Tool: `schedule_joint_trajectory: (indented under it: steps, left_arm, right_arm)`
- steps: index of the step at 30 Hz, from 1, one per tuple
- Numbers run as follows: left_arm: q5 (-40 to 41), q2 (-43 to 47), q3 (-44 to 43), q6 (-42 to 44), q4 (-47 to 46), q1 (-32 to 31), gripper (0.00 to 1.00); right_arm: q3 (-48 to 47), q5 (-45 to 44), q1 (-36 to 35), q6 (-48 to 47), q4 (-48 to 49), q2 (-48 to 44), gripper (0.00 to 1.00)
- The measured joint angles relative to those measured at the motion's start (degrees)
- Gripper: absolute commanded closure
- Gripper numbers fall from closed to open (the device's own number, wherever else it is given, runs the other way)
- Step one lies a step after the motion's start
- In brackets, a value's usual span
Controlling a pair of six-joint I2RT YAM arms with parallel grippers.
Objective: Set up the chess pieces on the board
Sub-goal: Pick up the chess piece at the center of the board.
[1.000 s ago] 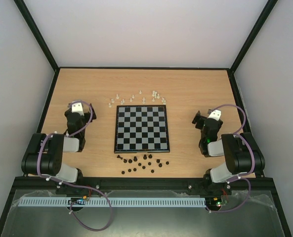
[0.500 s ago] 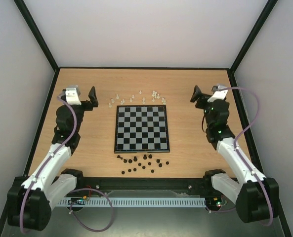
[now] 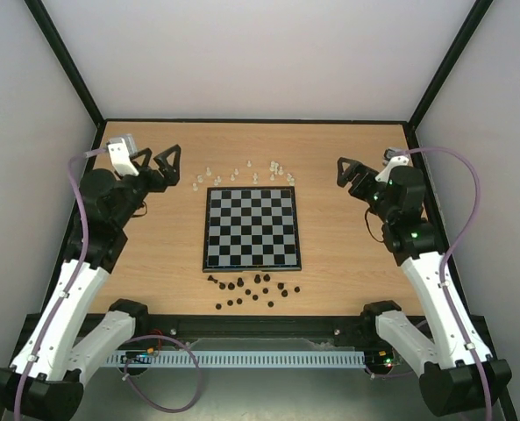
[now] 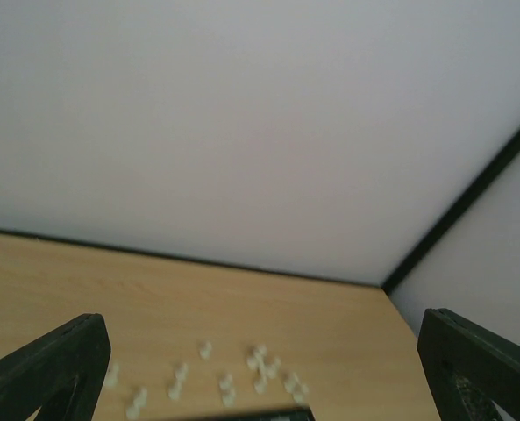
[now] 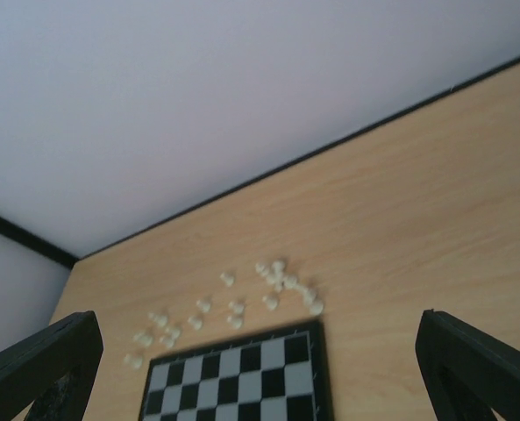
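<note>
The board [image 3: 251, 228] lies flat in the middle of the table with nothing on its squares. The cream chess pieces [image 3: 242, 174] are scattered just beyond its far edge. The dark chess pieces [image 3: 252, 289] are scattered in front of its near edge. My left gripper [image 3: 154, 164] is open and empty, raised left of the cream pieces. My right gripper [image 3: 352, 174] is open and empty, raised right of the board's far corner. The left wrist view shows the cream pieces [image 4: 260, 367] between wide-open fingers [image 4: 49, 368]. The right wrist view shows the cream pieces [image 5: 233, 303] and the board [image 5: 242, 381].
The wooden table [image 3: 330, 149] is boxed in by white walls with black frame posts [image 3: 67, 61]. A black frame bar [image 3: 260, 324] runs along the near edge by the arm bases.
Both arms have unfolded from their tucked pose beside the board and stretched up toward the far end. Both grippers have opened. The pieces and the board have not moved.
</note>
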State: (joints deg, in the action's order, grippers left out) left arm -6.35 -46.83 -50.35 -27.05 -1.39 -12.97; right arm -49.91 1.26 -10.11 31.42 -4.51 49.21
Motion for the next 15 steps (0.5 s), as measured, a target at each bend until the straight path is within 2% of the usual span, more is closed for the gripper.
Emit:
schedule_joint_trajectory:
  steps: [4, 8, 9, 12, 15]
  left_arm:
    - [-6.08, 2.27, 0.83, -1.9, 5.27, 0.0, 0.01]
    - [-12.79, 6.71, 8.31, -5.35, 3.52, 0.0, 0.01]
    - [-18.08, 6.4, 12.83, -7.78, 1.7, -0.24, 0.01]
    - [-19.76, 4.5, 13.25, -7.91, 2.45, -0.7, 0.01]
    - [-20.26, 3.67, 13.09, -6.71, 4.68, -1.36, 0.01]
  right_arm:
    - [-1.79, 5.38, -0.22, 2.03, -4.37, 2.21, 0.01]
    - [-0.85, 7.98, -2.03, 2.36, -7.54, 4.55, 0.01]
    - [1.22, 8.83, -4.57, 2.34, -9.79, 4.52, 0.02]
    - [2.56, 7.96, -7.72, 2.49, -10.71, 4.17, 0.02]
    - [5.11, 4.39, -17.42, 3.34, -11.19, 3.58, 0.0]
